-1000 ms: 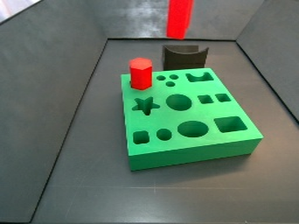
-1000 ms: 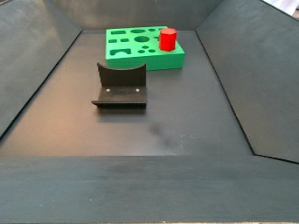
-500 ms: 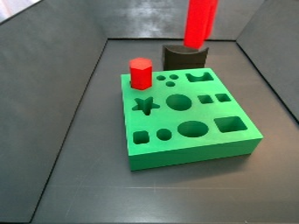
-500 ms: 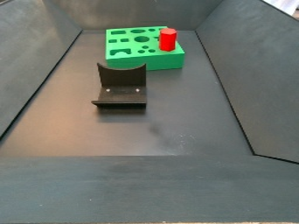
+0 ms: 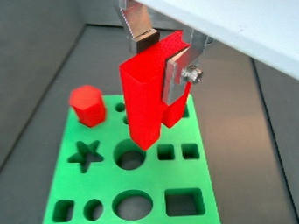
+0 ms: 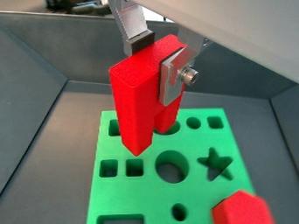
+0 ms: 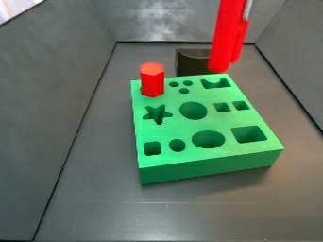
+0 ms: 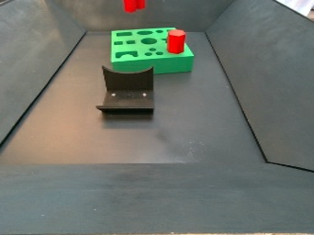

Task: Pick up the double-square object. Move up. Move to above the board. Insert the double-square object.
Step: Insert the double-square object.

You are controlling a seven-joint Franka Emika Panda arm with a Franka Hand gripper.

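The double-square object [image 5: 146,92] is a tall red bar with a groove down its side, hanging upright. My gripper [image 5: 162,59] is shut on its upper end, one silver finger on each side; the same grip shows in the other wrist view [image 6: 158,57]. The bar [image 6: 138,101] hangs in the air over the board [image 6: 140,188], a green slab with cut-out holes. In a side view the bar [image 7: 229,38] is high over the far part of the board [image 7: 202,165]. Only its lower tip [image 8: 132,5] shows in the other side view, above the board [image 8: 147,62].
A short red hexagonal peg [image 7: 151,79] stands in the board's far left corner and also shows in a wrist view [image 5: 84,101]. The dark fixture [image 8: 127,90] stands on the floor next to the board. Sloped grey walls enclose the floor.
The bar has moved sideways in my gripper from over the fixture toward the board and come lower. Its tip now enters a side view where it was out of frame before.
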